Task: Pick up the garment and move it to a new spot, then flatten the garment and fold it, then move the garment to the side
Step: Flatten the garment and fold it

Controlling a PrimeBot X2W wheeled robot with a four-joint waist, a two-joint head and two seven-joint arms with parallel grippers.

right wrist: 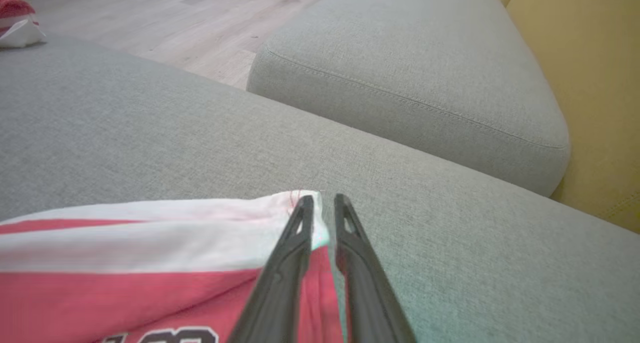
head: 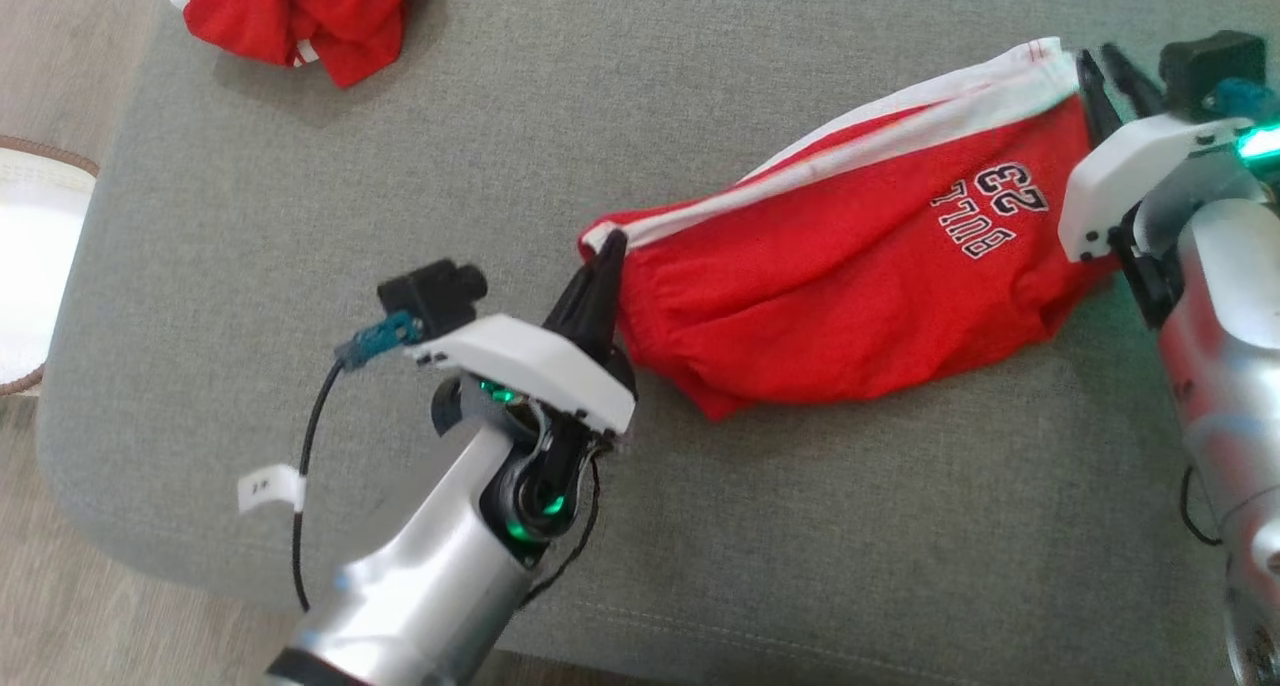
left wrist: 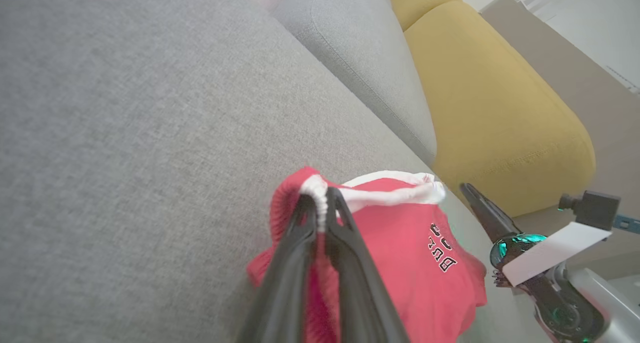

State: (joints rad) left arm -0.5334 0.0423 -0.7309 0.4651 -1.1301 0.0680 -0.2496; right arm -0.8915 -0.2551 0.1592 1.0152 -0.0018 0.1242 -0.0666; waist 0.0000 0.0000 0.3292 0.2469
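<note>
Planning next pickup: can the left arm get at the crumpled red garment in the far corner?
Probably not yet: left gripper clamped on the shorts; bare cushion separates it from the crumpled garment.

We see a big grey sofa seat [head: 300,216], a smaller grey cushion [right wrist: 410,73] beside it, a yellow cushion [left wrist: 500,118] and a pale wood floor [right wrist: 175,23].

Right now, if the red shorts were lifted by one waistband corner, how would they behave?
Probably floppy: the red shorts lie wrinkled and bunched on the sofa. Likely light: the left pincer pinches only a gathered corner of the red waistband. Pushed, they would probably crumple rather than slide on the woven cover.
</note>
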